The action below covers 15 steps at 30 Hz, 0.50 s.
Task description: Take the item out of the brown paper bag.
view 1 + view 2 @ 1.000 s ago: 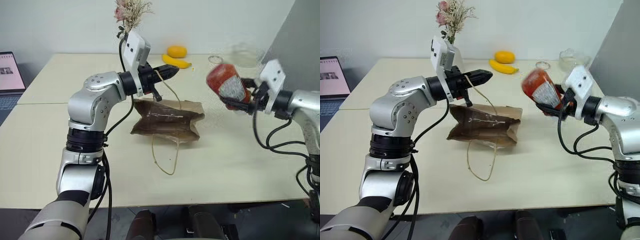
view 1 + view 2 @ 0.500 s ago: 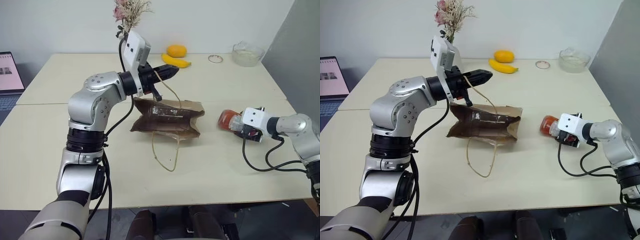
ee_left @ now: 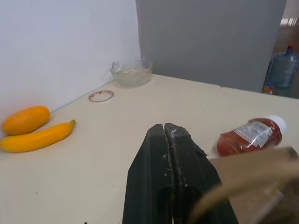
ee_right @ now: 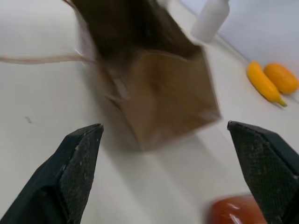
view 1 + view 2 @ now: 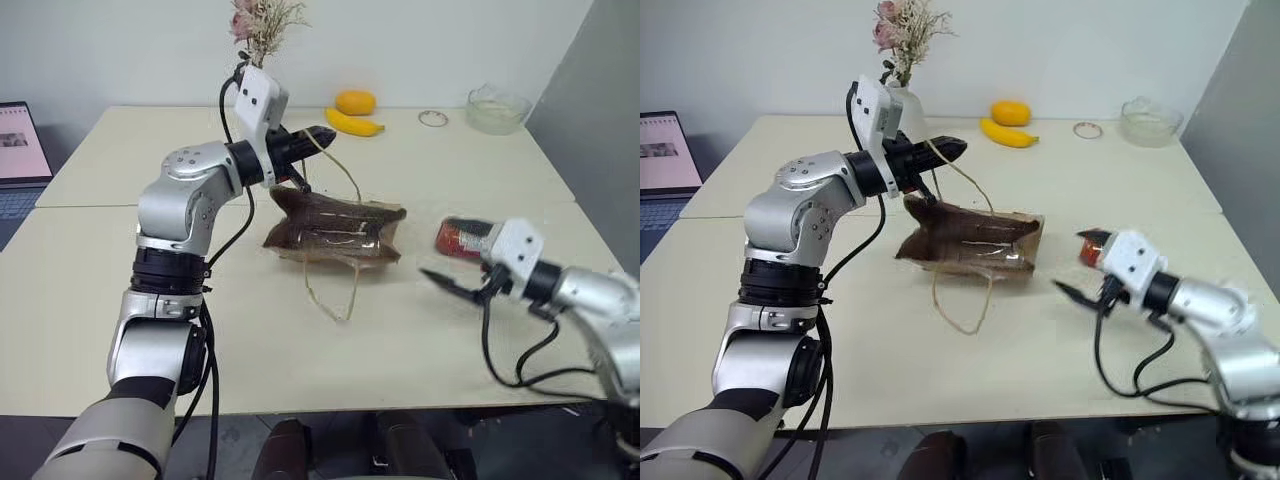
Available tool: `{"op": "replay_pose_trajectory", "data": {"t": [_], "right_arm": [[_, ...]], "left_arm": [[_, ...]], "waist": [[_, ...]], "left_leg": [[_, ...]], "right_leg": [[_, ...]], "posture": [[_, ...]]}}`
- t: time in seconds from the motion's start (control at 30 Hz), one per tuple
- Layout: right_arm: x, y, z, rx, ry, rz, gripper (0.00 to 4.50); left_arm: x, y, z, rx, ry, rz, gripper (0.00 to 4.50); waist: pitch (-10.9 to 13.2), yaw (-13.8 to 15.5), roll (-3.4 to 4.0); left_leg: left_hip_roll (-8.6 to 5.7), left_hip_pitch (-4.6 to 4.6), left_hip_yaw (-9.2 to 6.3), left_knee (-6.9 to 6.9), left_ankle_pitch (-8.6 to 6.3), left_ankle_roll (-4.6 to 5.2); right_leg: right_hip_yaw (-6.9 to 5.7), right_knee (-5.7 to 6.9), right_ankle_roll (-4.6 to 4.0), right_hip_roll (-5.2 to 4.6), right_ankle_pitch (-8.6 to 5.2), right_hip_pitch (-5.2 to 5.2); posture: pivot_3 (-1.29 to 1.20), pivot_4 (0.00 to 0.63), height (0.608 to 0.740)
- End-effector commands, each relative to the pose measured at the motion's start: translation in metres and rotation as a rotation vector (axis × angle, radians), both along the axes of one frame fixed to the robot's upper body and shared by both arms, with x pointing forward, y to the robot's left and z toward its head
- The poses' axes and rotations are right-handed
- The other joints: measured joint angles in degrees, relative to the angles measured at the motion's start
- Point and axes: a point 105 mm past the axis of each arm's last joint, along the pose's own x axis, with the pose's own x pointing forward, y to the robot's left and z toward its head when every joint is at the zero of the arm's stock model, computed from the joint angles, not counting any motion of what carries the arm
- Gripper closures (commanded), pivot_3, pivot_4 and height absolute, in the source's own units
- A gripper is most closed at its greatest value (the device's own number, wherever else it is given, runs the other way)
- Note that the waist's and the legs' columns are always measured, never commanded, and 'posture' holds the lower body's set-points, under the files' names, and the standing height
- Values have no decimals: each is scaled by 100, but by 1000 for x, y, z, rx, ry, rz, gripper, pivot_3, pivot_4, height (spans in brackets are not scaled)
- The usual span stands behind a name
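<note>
The brown paper bag (image 5: 335,230) lies creased on its side mid-table, one thin loop handle (image 5: 335,300) trailing toward me. My left gripper (image 5: 325,135) hangs above the bag's left end, shut on its other handle, which runs up to the black fingers (image 3: 167,154). The item, a red bottle with a white cap (image 5: 462,238), lies on the table to the right of the bag, outside it. My right gripper (image 5: 432,277) is open and holds nothing, a little nearer to me than the bottle and apart from it. In the right wrist view its gripper (image 4: 163,125) faces the bag (image 4: 159,98).
A yellow banana (image 5: 352,124) and an orange fruit (image 5: 354,102) lie at the table's far edge. A glass bowl (image 5: 497,108) and a small ring (image 5: 432,119) are at the far right. A vase of dried flowers (image 5: 262,30) stands behind my left arm. A laptop (image 5: 18,145) is at far left.
My right gripper brought the red bottle down from the air onto the table, let go, opened and drew back toward me. The left arm shifted slightly, still gripping the handle.
</note>
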Motion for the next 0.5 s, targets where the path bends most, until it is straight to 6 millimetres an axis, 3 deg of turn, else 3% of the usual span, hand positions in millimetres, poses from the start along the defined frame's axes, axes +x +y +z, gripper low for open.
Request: {"op": "replay_pose_trajectory", "data": {"t": [0.03,0.43,0.5], "right_arm": [[-7,21,13,70,-60,-25,0],[11,15,18,78,-87,-66,0],[13,14,19,81,-88,-63,0]], "left_arm": [[0,-3,18,73,-91,-28,3972],[-14,14,8,144,-58,-74,282],[-14,18,8,148,-69,-47,21]], "waist": [[0,3,0],[0,-20,0],[0,-20,0]], "left_leg": [[-8,2,1,3,0,1],[-3,-10,6,-1,0,8],[-4,-10,3,-1,-1,8]], "right_leg": [[-2,1,8,-2,4,4],[4,-19,17,3,10,-1],[4,-18,16,3,10,-1]], "posture": [[0,150,740],[0,150,740],[0,150,740]]}}
